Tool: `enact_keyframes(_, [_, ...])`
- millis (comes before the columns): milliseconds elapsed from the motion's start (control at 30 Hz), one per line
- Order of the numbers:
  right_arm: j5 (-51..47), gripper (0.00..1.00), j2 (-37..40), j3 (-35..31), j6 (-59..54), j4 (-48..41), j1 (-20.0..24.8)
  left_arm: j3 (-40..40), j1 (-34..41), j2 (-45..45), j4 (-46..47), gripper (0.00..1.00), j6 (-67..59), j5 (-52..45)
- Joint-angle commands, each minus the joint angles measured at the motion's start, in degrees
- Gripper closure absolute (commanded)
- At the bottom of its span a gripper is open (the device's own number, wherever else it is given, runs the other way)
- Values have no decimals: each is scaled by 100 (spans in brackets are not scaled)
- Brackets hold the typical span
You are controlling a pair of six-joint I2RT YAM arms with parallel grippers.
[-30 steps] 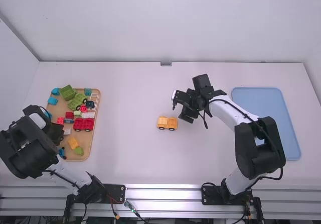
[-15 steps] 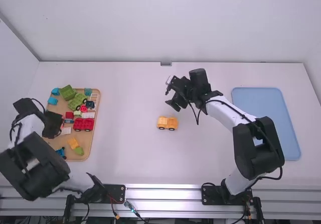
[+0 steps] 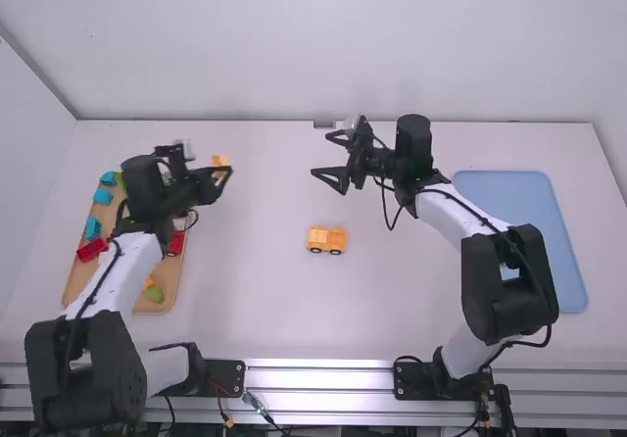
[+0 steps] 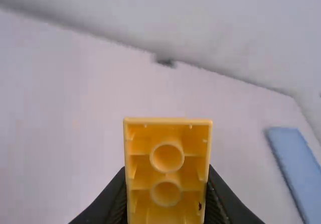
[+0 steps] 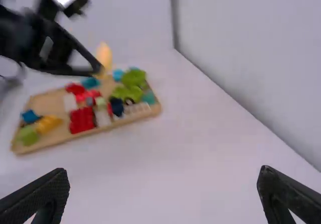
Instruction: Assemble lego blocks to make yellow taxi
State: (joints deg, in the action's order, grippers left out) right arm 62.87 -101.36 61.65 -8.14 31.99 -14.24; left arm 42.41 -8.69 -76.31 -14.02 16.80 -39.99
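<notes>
In the high view, my left gripper (image 3: 217,174) is raised past the right edge of the block tray, shut on a yellow block (image 3: 220,162). The left wrist view has the yellow block (image 4: 168,171) with its hollow underside facing the camera, pinched by the left gripper (image 4: 167,204). A yellow wheeled piece (image 3: 326,240) rests on the table near its middle. Beyond it and slightly right, my right gripper (image 3: 333,155) stands open above the table, nothing between its fingers. From its wrist, the right gripper (image 5: 163,184) has its fingers wide apart.
The wooden tray (image 3: 168,300) at the left holds red, green, blue and yellow blocks; the left arm covers part of it. A blue tray (image 3: 524,202) lies at the right. The back wall rises behind the table.
The left arm has swung from over the tray toward the back right, and the yellow block now shows in its gripper. The right gripper has moved slightly away from the camera and stayed open.
</notes>
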Motion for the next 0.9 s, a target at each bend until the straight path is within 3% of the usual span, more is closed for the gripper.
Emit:
enact_keyframes(0, [1711, 1, -321, 63, 1099, 581, 131, -52, 597, -369, -662, 90, -199, -922])
enact_keyframes(167, [2629, 1, -780, 297, 2280, 1864, 192, -50, 1248, -1163, -2645, 92, 17, -2059])
enact_keyframes(267, [2632, 0, -916, 481, 2793, 1904, 170, 28, 1403, -1650, -3467, 90, 424, -2087])
enact_keyframes(333, [2629, 1, -922, 542, 3025, 1856, 181, 111, 1460, -1888, -3724, 89, 481, -2140])
enact_keyframes(500, [2625, 14, -922, 632, 3604, 1856, 181, 448, 1628, -2365, -4054, 93, 382, -2693])
enact_keyframes(867, [2527, 29, -925, 621, 3180, 1355, -4, 660, 1845, -2437, -4247, 93, 442, -2828])
